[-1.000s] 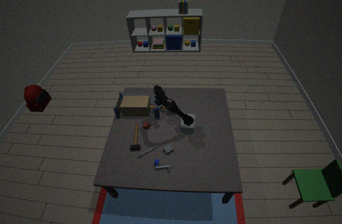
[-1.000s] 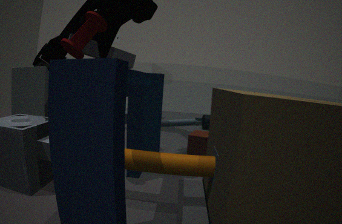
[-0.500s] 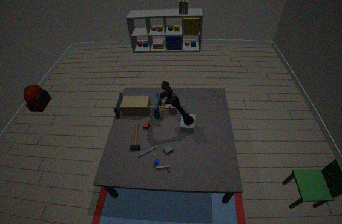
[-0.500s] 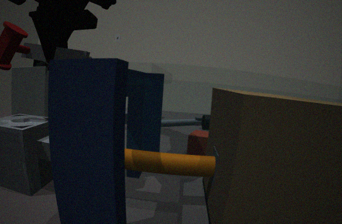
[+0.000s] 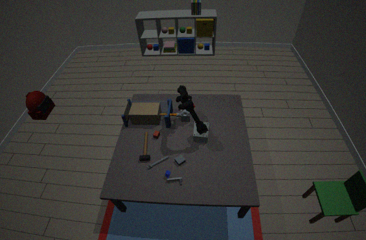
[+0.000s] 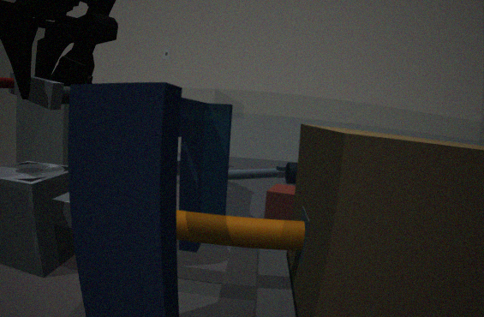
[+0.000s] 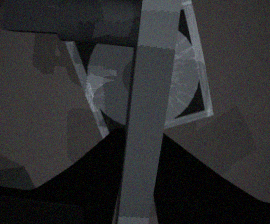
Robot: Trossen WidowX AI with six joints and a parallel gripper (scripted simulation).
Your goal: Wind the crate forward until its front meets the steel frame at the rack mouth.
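The tan crate [image 5: 145,113] [image 6: 399,206] sits flat, its front short of the blue frame [image 5: 168,117] [image 6: 125,184]. An orange strap [image 5: 164,114] [image 6: 245,231] runs from it through the frame towards the grey winch [image 5: 185,118] [image 6: 18,218] [image 7: 186,75]. My gripper [image 6: 39,89] [image 7: 137,139] is shut on the grey bar of the winch handle [image 6: 50,96] [image 7: 151,95], above the winch top. The handle's shaft [image 7: 86,22] points sideways, not down. Its red grip [image 6: 1,82] sticks out on the other side. The bar hides part of the round top; the key's tip is unclear.
The bench [image 5: 224,172] also holds an orange-red block [image 5: 156,134] [image 6: 279,201], a hammer [image 5: 146,144], a spanner [image 5: 158,162], a grey block [image 5: 179,159], a blue cube [image 5: 168,174] and a bent grey tool [image 5: 175,179]. My arm's base plate [image 5: 197,133] stands right of the winch.
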